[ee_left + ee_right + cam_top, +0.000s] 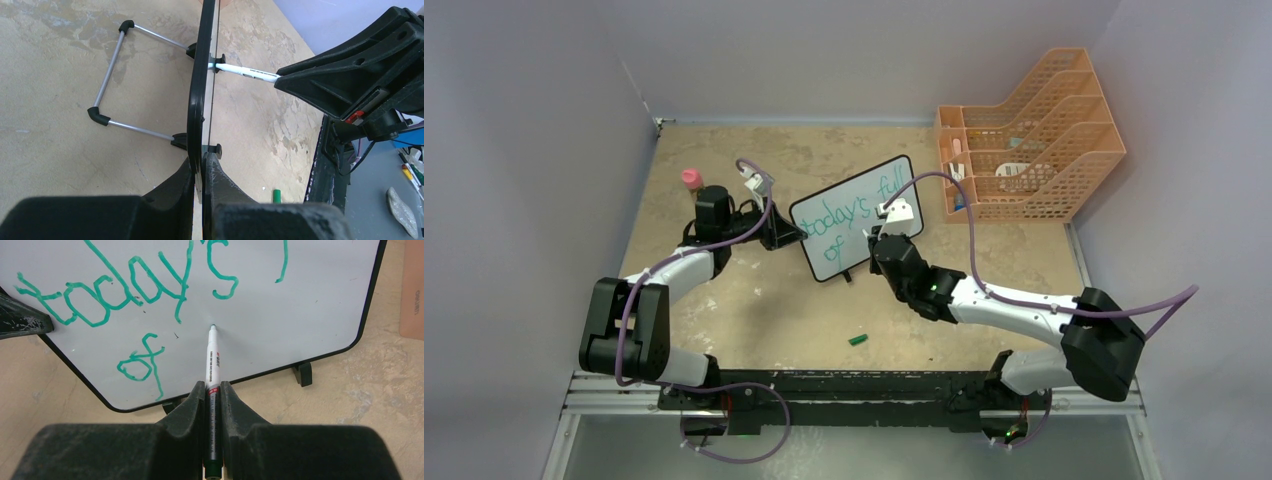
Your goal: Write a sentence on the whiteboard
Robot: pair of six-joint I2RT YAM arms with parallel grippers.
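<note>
whiteboard (856, 215) stands upright, long axis near-left to far-right.

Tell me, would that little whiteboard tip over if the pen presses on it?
Probably, on its own: the whiteboard looks thin and light, propped on a slim wire stand. That is likely why the left gripper clamps its edge. It seems rigid, showing no bend under the marker.
</note>
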